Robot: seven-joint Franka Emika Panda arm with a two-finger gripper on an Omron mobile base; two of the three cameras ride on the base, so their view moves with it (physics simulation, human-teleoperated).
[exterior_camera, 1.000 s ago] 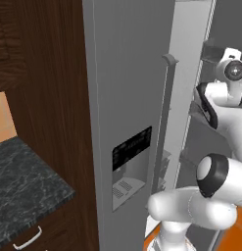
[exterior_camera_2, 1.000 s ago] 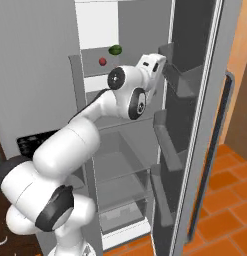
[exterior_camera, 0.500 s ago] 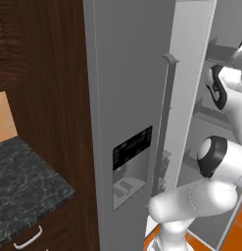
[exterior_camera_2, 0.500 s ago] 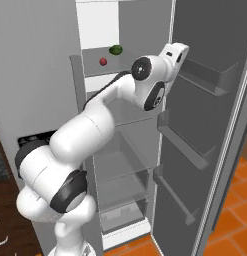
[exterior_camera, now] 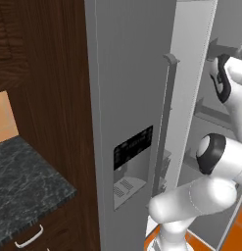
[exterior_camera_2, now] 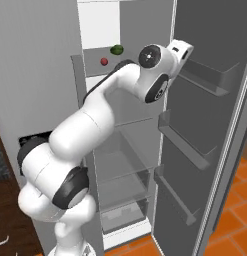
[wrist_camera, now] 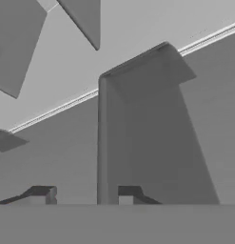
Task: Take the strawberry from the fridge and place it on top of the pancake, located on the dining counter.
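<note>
The fridge (exterior_camera_2: 40, 75) stands with its right door (exterior_camera_2: 215, 125) swung wide. On an upper shelf inside, a tiny red strawberry (exterior_camera_2: 104, 61) rests near the left wall. My arm reaches up and to the right, and my gripper (exterior_camera_2: 184, 48) is against the inner side of that door, well right of the strawberry. In the hand view the gripper (wrist_camera: 85, 194) is open, its fingertips (wrist_camera: 43, 194) apart with nothing between them, facing a grey door bin (wrist_camera: 147, 124). The left door with its dispenser (exterior_camera: 133, 147) stays closed. The pancake and the dining counter are out of view.
A small dark green round item (exterior_camera_2: 116, 49) sits just above and right of the strawberry. Door bins (exterior_camera_2: 182, 137) jut from the open door. Glass shelves (exterior_camera_2: 122, 160) fill the lower fridge. A black-topped counter (exterior_camera: 24, 181) and dark wood cabinets (exterior_camera: 49, 73) stand to the left.
The fridge's right door has swung much further open to the right. My hand has travelled right with it, away from the shelves.
</note>
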